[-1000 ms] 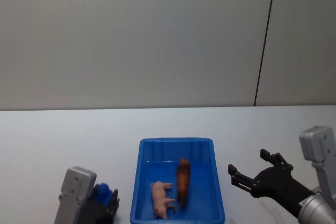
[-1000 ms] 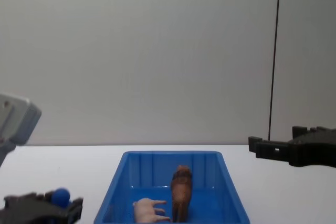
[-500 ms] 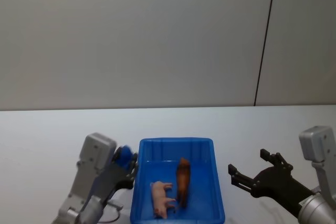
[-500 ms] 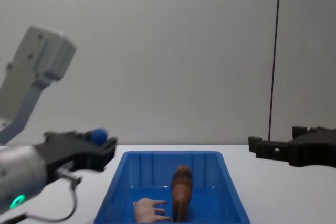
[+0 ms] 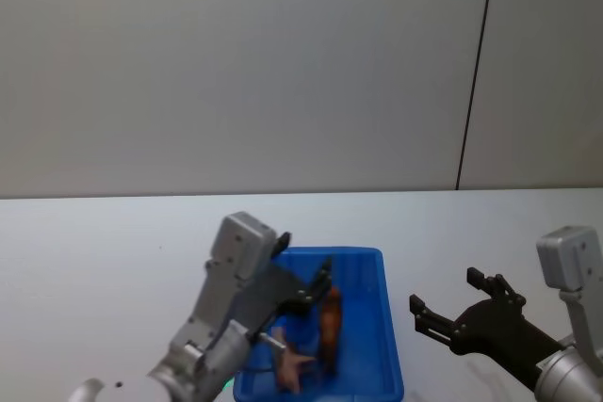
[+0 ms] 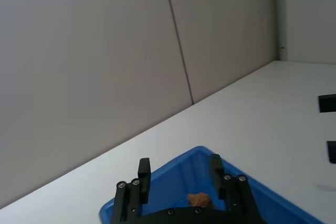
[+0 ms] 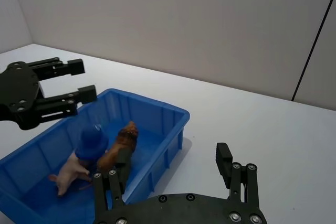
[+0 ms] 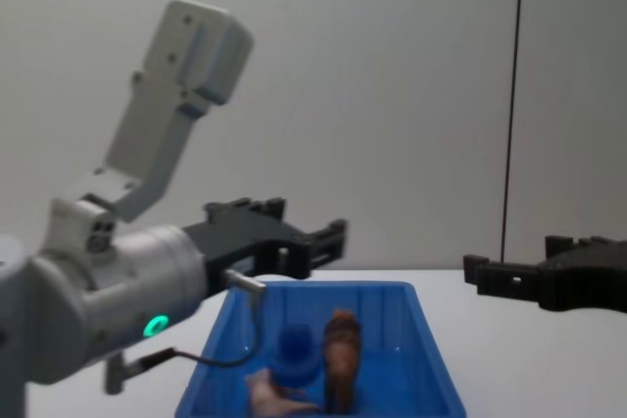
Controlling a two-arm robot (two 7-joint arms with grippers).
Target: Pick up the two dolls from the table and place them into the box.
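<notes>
So both dolls, lion [image 7: 119,142] and pig [image 7: 69,171], sit in the box [image 7: 163,111]; left gripper [image 8: 294,232] hovers above it spread and probably empty, right gripper [image 5: 457,313] waits wide beside.

No text, label, brand, number or sign can be read in any of the views.
</notes>
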